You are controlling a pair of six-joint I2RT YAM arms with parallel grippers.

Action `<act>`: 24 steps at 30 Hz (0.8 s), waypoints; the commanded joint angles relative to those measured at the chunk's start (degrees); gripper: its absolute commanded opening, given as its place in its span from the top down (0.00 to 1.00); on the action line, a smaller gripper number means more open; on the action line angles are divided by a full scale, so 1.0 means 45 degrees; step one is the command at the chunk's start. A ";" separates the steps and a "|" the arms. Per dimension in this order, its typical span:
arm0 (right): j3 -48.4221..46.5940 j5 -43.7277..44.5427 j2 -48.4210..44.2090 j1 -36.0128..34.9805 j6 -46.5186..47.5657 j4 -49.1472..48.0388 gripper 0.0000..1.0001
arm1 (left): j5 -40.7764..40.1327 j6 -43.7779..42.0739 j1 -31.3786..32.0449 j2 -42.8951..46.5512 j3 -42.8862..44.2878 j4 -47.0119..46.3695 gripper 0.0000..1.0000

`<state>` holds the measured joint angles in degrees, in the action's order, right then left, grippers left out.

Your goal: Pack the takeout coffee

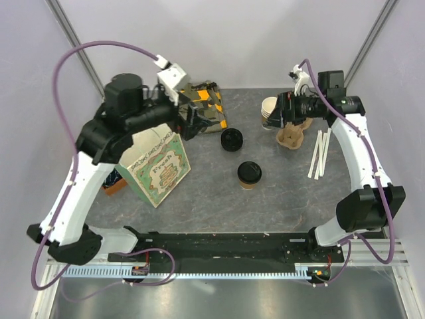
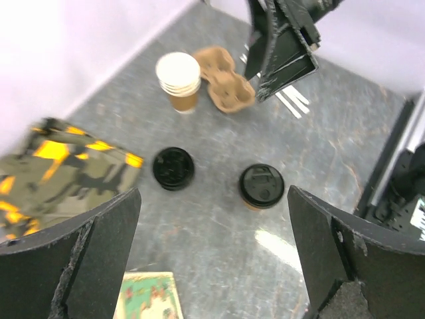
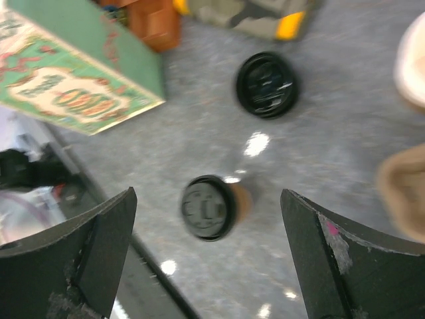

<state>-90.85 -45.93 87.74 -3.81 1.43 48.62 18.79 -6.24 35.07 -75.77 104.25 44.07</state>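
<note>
We count one takeout coffee [image 1: 250, 174], one loose lid [image 1: 232, 139], one printed bag [image 1: 159, 166] — left gripper [image 2: 212, 199] and right gripper [image 3: 207, 197] both spread apart (empty).

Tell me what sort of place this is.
Probably a robot test booth staged as a café counter: plain walls enclose a grey table, set with a lidded takeout coffee, stacked paper cups and a printed bag.

Left arm [image 1: 66, 196] and right arm [image 1: 362, 149]: white shells, black joints.
A purple cable [image 1: 86, 46] loops off each, and both stand on a black base rail [image 1: 219, 240] edged by a ribbed silver strip; the broad black fingers [image 2: 66, 266] show chipped, grey-scuffed edges.
</note>
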 commanded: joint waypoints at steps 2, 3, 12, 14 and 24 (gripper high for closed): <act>-0.1958 0.2685 0.0811 0.0377 0.1946 0.1168 0.02 | 0.1077 0.0425 -0.1791 0.1620 -0.0585 -0.0534 0.00; -0.2057 0.3229 0.1007 0.0456 0.2044 0.1129 0.02 | 0.1234 0.0642 -0.2087 0.1796 -0.0704 -0.0614 0.00; -0.5063 0.5343 0.4072 0.1979 0.4620 0.2027 0.04 | 0.2152 0.0704 -0.2715 0.3067 -0.1816 -0.1159 0.00; -0.5900 0.5383 0.5026 0.2446 0.5245 0.2202 0.05 | 0.2425 0.0625 -0.2735 0.3378 -0.2439 -0.1375 0.00; -0.8445 0.4564 0.8157 0.3621 0.7220 0.2633 0.09 | 0.2914 0.0137 -0.2754 0.3011 -0.3537 -0.1728 0.01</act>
<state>-125.89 -23.07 122.76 12.19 29.08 58.54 29.82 -4.03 22.96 -60.84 88.47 39.03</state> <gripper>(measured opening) 0.916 0.993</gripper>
